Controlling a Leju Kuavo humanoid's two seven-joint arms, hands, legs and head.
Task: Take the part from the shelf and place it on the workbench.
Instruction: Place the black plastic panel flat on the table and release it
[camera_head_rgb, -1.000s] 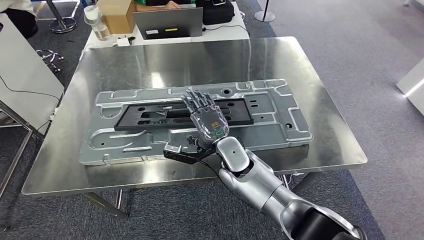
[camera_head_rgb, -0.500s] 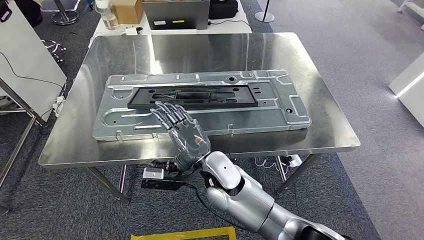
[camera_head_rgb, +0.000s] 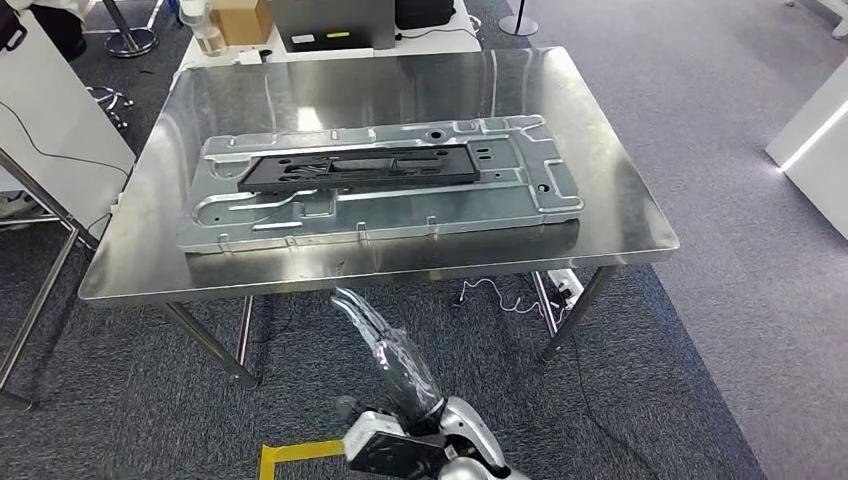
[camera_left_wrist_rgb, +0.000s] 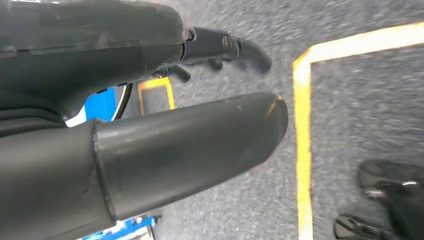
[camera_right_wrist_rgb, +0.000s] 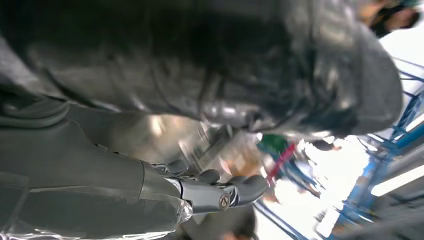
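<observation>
The black part (camera_head_rgb: 358, 167) was laid flat on the workbench (camera_head_rgb: 620, 215) tray. The right hand (camera_head_rgb: 385, 340) was extended empty below the edge; the left hand (camera_left_wrist_rgb: 150, 150) was empty.

I stand in a workshop or industrial test floor. Before me is a steel-topped table (camera_head_rgb: 620, 215) on metal legs, carrying a large stamped sheet-metal panel (camera_head_rgb: 560, 205) with a black plastic frame (camera_head_rgb: 420, 170) lying on it. The floor is grey carpet (camera_head_rgb: 720, 330) marked with yellow tape (camera_head_rgb: 290, 452). Behind the table stand a laptop (camera_head_rgb: 330, 22) and a cardboard box (camera_head_rgb: 245, 20); cables (camera_head_rgb: 495, 295) trail underneath.
</observation>
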